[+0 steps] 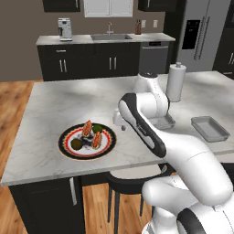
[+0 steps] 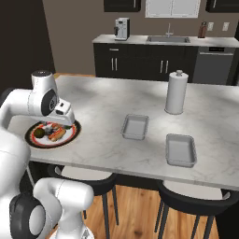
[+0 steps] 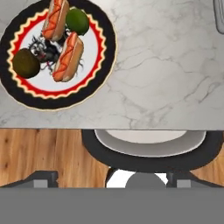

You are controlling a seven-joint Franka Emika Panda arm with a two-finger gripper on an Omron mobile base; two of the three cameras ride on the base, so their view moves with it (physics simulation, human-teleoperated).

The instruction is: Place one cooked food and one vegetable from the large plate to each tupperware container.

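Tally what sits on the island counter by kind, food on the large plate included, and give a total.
Hot dogs: 2
Round green-brown vegetables: 2
Large plate: 1
Grey tupperware containers: 2
Paper-towel roll: 1
Total: 8

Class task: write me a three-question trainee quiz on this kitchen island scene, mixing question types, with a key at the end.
1. True or false: both tupperware containers already hold food.
2. How many hot dogs lie on the large plate? A) one B) two C) four
3. Fill in: the white paper-towel roll stands ____ on the counter.

Key: 1 false, both are empty. 2 B, alongside a green and a brown round item. 3 upright.
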